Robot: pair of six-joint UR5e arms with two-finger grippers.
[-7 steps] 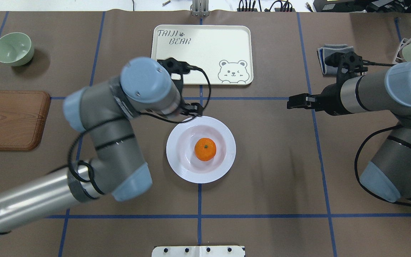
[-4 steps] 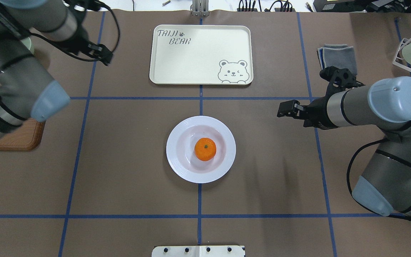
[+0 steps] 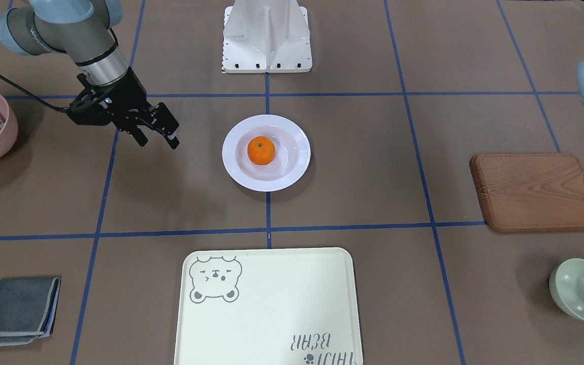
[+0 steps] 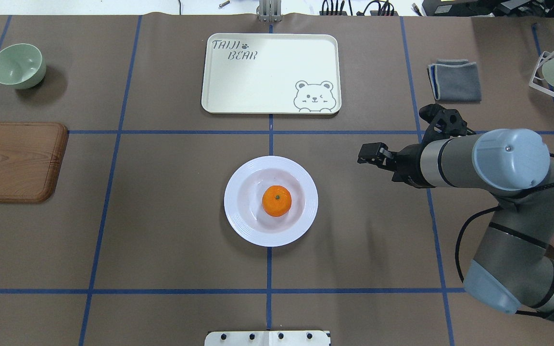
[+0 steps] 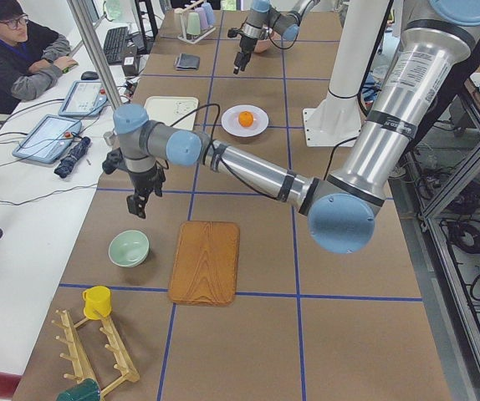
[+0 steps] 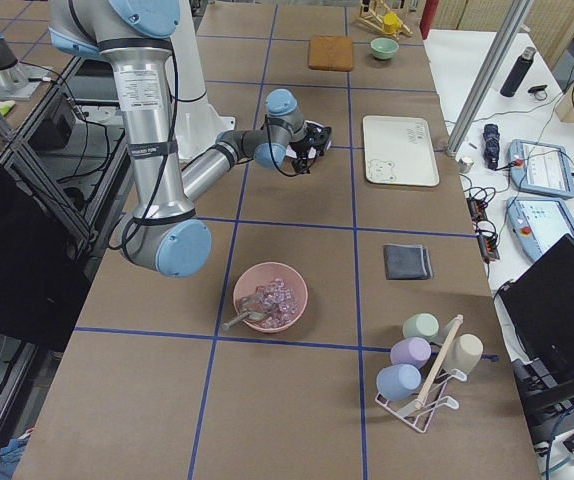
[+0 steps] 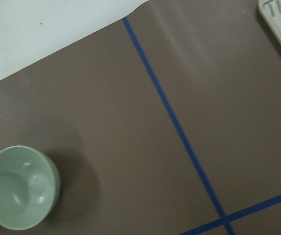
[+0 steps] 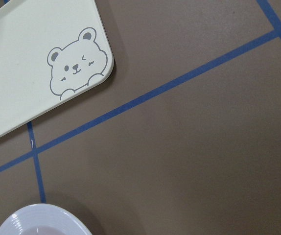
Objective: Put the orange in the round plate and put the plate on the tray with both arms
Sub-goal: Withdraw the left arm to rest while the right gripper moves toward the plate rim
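- Black and slim, the left tool (image 5: 140, 203) hangs above the counter (image 4: 161, 250) near the green bowl (image 4: 17, 65) and the wooden board (image 4: 12, 161), well apart from the plate (image 4: 241, 228). Its fingers are spread.
- White and glossy, the plate sits flat at the counter's centre with the orange (image 4: 276, 201) resting in its deep middle, so the first part of the task looks done.
- The plate looks stiff, smooth and slippery, and it could chip if knocked or dropped.
- Its wide ridged rim lies low on the counter, so the best hold is probably a pinch on the rim at two opposite edges, one tool on each side.
- The orange is light and round and is free to roll in the plate, so the lift should be level and slow.
- The tray (image 4: 267, 77) lies beyond the plate and apart from it; the plate is not yet on it.
- The right tool (image 3: 157, 140) hovers near the plate's right side without touching it, its fingers spread with nothing between them.
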